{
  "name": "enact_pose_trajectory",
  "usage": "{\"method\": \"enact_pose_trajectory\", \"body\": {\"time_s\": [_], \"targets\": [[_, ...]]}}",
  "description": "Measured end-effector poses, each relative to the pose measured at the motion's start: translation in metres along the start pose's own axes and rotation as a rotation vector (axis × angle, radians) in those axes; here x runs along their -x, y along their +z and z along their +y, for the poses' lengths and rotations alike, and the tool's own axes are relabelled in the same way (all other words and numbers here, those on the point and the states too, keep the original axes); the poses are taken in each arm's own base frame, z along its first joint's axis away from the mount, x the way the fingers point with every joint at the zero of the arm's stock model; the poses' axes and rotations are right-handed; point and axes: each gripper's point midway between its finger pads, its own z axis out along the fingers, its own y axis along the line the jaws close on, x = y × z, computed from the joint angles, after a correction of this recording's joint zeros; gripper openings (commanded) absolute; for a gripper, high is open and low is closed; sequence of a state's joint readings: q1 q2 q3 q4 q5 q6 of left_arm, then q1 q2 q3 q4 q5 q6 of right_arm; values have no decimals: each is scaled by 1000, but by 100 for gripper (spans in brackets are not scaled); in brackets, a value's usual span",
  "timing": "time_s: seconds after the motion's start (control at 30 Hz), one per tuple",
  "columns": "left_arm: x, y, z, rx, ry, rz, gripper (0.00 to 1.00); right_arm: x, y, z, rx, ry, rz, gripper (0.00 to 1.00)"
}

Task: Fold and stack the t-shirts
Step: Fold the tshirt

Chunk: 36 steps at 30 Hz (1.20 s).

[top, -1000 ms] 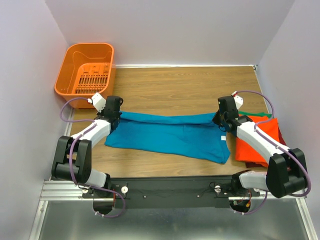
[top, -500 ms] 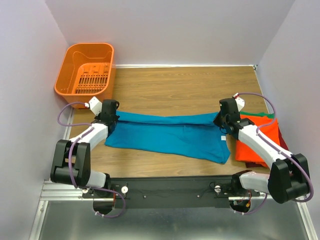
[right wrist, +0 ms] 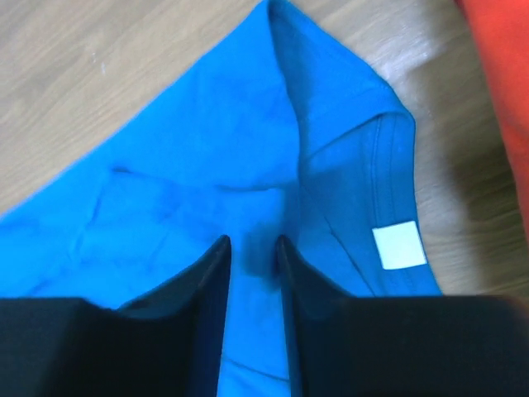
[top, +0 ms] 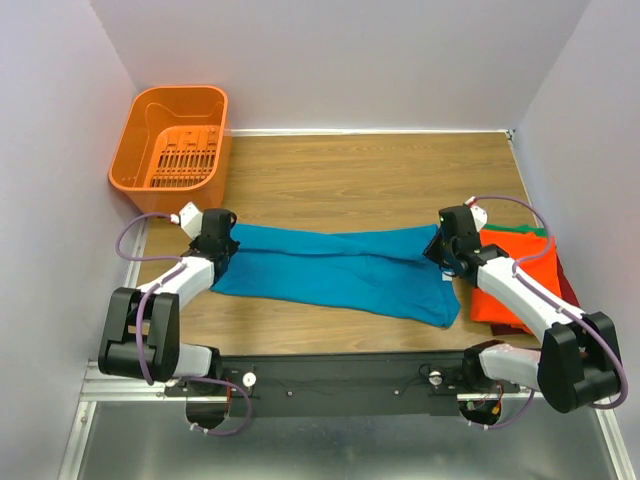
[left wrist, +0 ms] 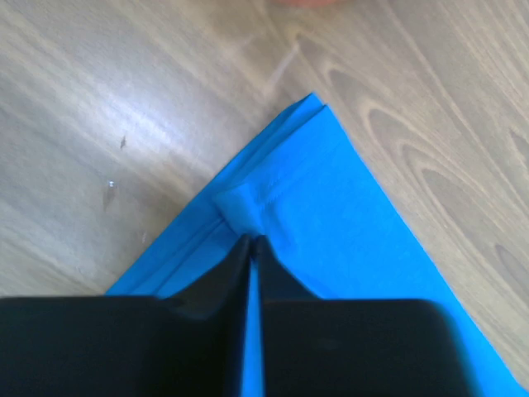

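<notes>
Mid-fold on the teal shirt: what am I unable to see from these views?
- Right tool: right wrist view shows the teal shirt filling its gap; pinched or merely underneath, unclear.
- Green shirt and dark red shirt: top view, mostly covered by the orange shirt and right arm.
- Left tool tips: top view, hidden under its own wrist.

Teal-blue t-shirt (top: 340, 278) stretched between left tool (top: 215, 241), right tool (top: 438, 248).
</notes>
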State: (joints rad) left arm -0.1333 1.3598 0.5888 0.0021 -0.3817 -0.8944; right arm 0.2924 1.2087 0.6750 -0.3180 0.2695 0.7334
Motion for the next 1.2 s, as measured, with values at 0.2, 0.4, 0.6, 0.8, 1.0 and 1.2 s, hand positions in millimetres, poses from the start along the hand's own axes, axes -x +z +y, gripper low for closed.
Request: {"method": "enact_pose_trajectory", "body": {"time_s": [0.2,0.4,0.6,0.8,1.0,1.2], "targets": [[9,-13,-4,-56,-3,-13,56,-8,-16,13,106,-12,44,80],[33,-30,-28,-149,-23,-66,56,-13,-13,33,168,-60,117,78],[32,-24,-50,-182,4,-40,53,-16,14,87,192,-170,160,75],[-6,-13,-56,-177,73,53,52,-31,41,102,165,-221,189,72],[-29,-9,-60,-182,114,100,51,-45,57,93,90,-248,189,71],[-26,-10,-73,-206,114,92,51,-45,60,96,70,-250,161,56]]}}
